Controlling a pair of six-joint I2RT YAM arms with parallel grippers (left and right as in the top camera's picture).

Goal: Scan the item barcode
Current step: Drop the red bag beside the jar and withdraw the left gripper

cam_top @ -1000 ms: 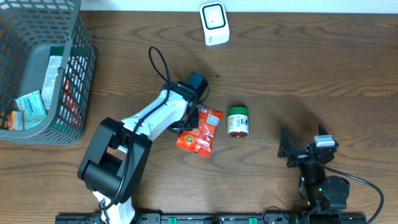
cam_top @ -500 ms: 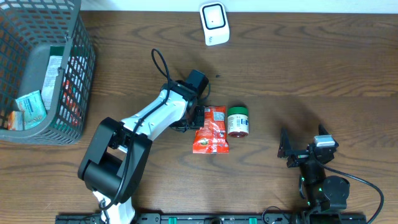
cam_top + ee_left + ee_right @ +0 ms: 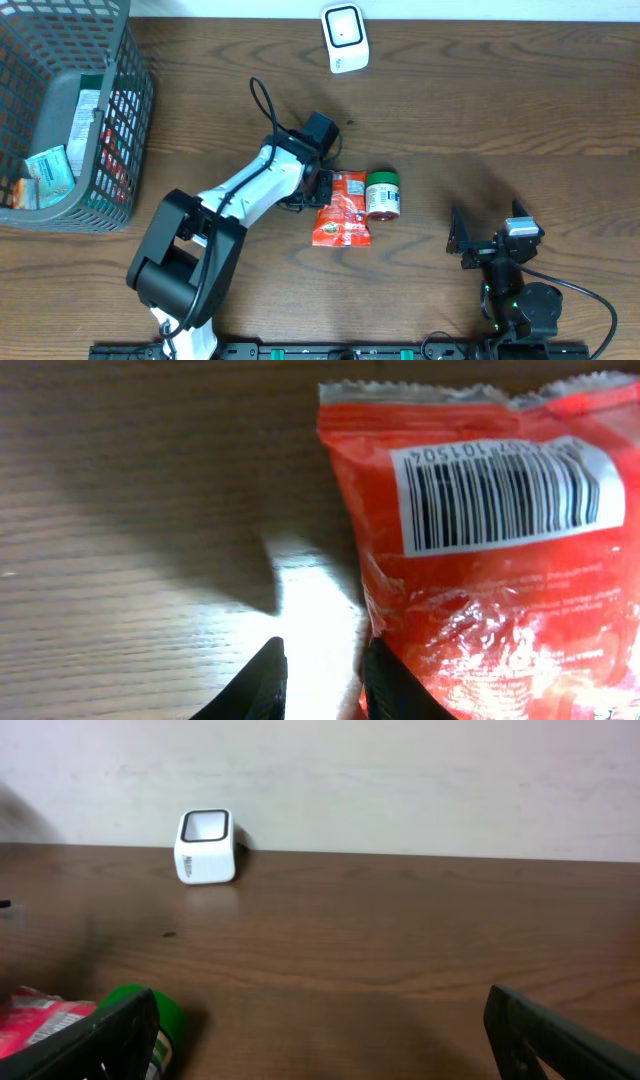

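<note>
Right gripper (image 3: 320, 1005): nearest, at about 5 o'clock on the table (image 3: 480, 110). Its jaws are spread wide, with nothing between them.

Left gripper (image 3: 320, 660): near the middle of the table, at the end of the white arm that reaches in from 7 o'clock. The pincer is narrow, the two black fingertips (image 3: 268, 682) close together. Only bare wood shows in the gap, so it holds nothing. The fingertip on the packet's side sits right at the packet's edge, and whether it touches cannot be told.

Snack packet (image 3: 342, 207): red and shiny, lying flat on the wood at 3 o'clock of the left gripper. Its crimped end points toward 12 o'clock.

Barcode (image 3: 510, 495): black bars on a white label, facing up, just below the crimped end of the snack packet. All of it shows in the left wrist view.

Jar (image 3: 382, 194): small, with a green lid, lying on its side with the lid toward 12 o'clock. It is right against the snack packet at the packet's 3 o'clock.

Basket (image 3: 135, 110): grey wire, at 10 o'clock, close to the left arm's elbow. There are a few packets inside it.

Scanner (image 3: 344, 38): white, with a pale, dark-rimmed window, at 12 o'clock by the far edge. It is well apart from the snack packet.
</note>
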